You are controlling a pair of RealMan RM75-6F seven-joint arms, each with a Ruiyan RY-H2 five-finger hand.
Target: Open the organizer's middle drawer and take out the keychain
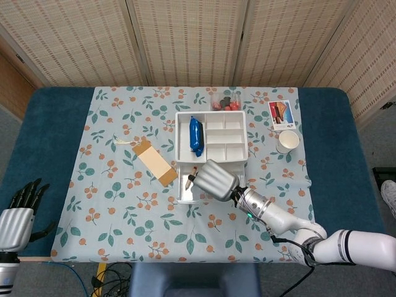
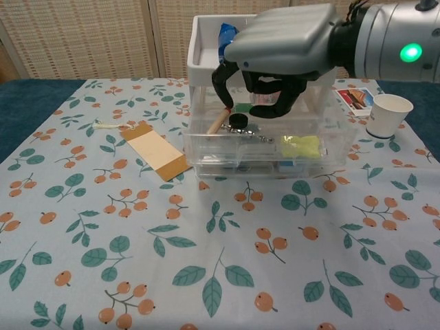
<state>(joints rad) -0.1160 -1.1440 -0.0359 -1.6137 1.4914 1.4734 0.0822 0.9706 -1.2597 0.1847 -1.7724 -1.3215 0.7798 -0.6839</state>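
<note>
Floral cloth covers the table [image 2: 103,275] where the right hand [image 2: 278,51] hangs empty, fingers curled apart, directly above the keychain [image 2: 249,128], whose chain trails toward frame right in the open middle drawer [image 2: 265,157].

R hand [image 1: 216,179] over open middle drawer [image 1: 189,193] of organizer [image 1: 211,137], L hand [image 1: 15,219] at table [image 1: 25,136] edge
</note>
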